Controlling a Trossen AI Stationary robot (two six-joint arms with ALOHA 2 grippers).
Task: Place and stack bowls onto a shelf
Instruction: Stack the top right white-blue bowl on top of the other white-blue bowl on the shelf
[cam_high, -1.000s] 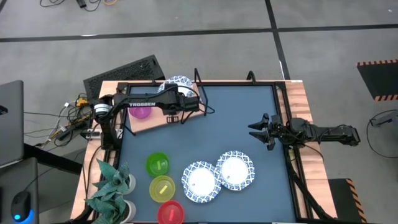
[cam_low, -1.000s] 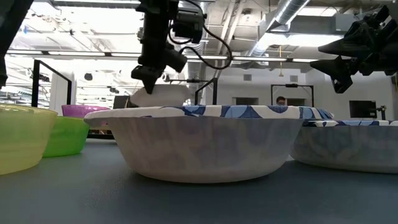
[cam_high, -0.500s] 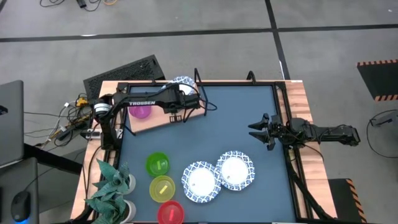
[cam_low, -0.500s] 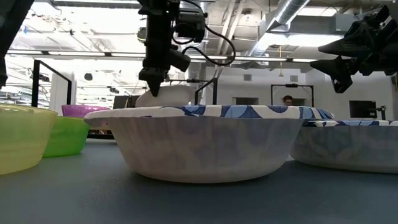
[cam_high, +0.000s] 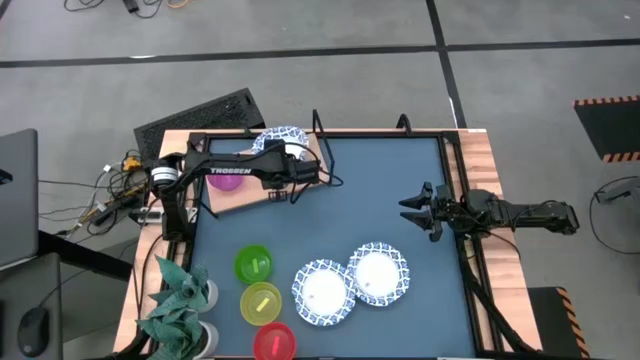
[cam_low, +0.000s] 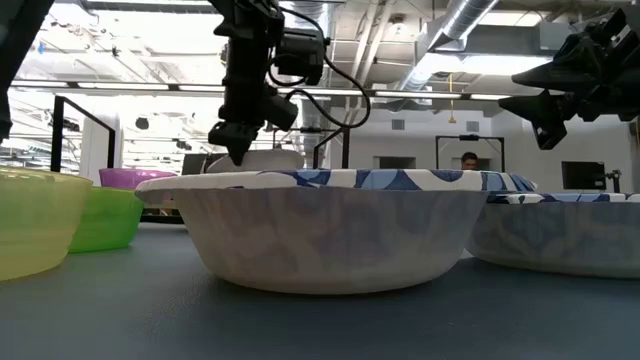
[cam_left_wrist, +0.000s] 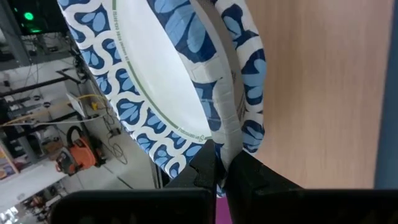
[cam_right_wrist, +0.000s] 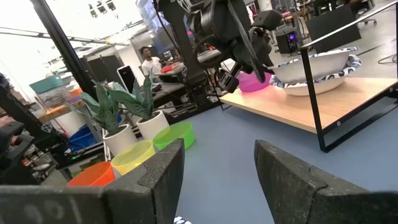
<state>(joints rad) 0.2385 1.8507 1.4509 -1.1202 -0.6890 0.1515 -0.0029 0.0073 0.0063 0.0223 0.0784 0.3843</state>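
Observation:
My left gripper (cam_high: 285, 158) is over the light-wood shelf (cam_high: 300, 195) at the table's far left, shut on a white bowl with a blue patterned rim (cam_high: 280, 140). A second patterned rim (cam_left_wrist: 252, 68) shows right beside the held one, seemingly another bowl of that kind under it. The purple bowl (cam_high: 228, 178) stands on the shelf to the left. Two more patterned bowls (cam_high: 323, 293) (cam_high: 378, 273) and the green (cam_high: 253, 264), yellow (cam_high: 261, 303) and red (cam_high: 273, 341) bowls stand on the tabletop. My right gripper (cam_high: 408, 212) waits open above the table's right side. My left gripper pinches the patterned bowl's rim (cam_left_wrist: 229, 140) on its near side, one finger inside and one outside. The fingers come slanting down from the right. The bowl sits low over the shelf (cam_right_wrist: 314, 62), roughly level; whether it rests fully on the bowl beneath cannot be told.
A potted green plant (cam_high: 180, 300) stands at the near left corner beside the coloured bowls. Black metal shelf supports (cam_right_wrist: 311, 99) rise at the shelf's edge. The blue-grey tabletop (cam_high: 380, 180) lies between the shelf and my right arm. A person shows in the room behind (cam_low: 470, 160).
My left gripper, still shut on the bowl's rim, swung slightly toward the table's right, then back left, and came down. The bowl went with it and now sits lower over the shelf than a second ago.

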